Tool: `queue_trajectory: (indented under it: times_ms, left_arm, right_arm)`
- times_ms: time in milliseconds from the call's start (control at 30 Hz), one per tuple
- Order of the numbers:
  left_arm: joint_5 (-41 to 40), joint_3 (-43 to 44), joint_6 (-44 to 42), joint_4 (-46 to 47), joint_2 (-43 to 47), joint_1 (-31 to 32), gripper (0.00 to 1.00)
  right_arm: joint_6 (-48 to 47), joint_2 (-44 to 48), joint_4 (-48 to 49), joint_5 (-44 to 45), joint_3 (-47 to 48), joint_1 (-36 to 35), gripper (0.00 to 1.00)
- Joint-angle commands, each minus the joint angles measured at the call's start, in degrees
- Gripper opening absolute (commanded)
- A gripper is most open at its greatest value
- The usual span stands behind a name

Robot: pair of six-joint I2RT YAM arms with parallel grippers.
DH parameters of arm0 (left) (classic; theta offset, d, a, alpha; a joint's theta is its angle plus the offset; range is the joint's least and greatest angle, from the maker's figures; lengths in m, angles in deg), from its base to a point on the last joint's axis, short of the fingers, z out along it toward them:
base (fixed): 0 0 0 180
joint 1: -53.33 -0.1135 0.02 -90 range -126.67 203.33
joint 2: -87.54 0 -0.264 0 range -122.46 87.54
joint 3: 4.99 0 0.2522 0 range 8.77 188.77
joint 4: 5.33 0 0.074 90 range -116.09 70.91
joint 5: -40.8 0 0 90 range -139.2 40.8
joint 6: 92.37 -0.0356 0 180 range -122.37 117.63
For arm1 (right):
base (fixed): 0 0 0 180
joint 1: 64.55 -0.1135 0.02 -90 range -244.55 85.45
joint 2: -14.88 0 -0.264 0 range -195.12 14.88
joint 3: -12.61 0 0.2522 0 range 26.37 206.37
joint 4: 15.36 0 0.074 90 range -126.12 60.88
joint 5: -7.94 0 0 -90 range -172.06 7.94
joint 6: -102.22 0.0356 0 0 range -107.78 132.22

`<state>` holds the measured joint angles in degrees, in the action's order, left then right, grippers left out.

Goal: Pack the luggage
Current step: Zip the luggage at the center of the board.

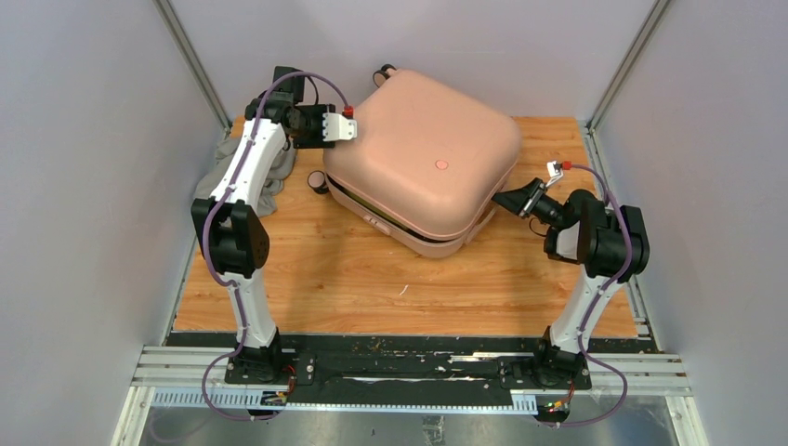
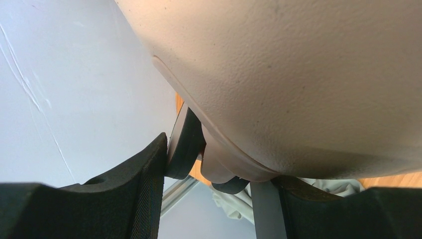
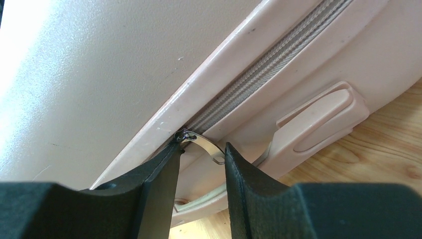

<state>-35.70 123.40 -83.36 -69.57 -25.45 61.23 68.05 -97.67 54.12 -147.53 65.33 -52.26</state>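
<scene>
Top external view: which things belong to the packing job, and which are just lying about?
In the job:
- luggage, lid down
- zipper pull, between the fingers of the right tool
- left tool, fingers either side of a wheel at the luggage corner

Lying about:
- grey cloth, at the left edge of the wooden table, outside the luggage, untouched

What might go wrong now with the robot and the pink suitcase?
1. The thin metal zipper pull sits only at the tips of the right tool, so it may slip out.
2. The left tool meets the luggage only at one corner by a wheel, so a tug may swing it round.
</scene>
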Motion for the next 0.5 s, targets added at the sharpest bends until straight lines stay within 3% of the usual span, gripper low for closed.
queue_trajectory:
  times_ms: [0, 267, 467]
  left_arm:
    - [2.3, 1.1, 10.1, 5.8, 1.2, -0.3, 0.0]
    - [1.9, 0.7, 9.5, 5.8, 1.9, -0.2, 0.0]
    - [1.9, -0.3, 9.2, 5.9, 2.5, -0.2, 0.0]
  right_arm:
    - [0.5, -1.0, 3.8, -1.8, 1.3, -2.0, 0.41]
    - [0.7, -1.6, 4.0, -1.4, 1.0, -2.3, 0.28]
    - [0.1, -0.2, 3.5, -0.1, 0.0, -1.9, 0.06]
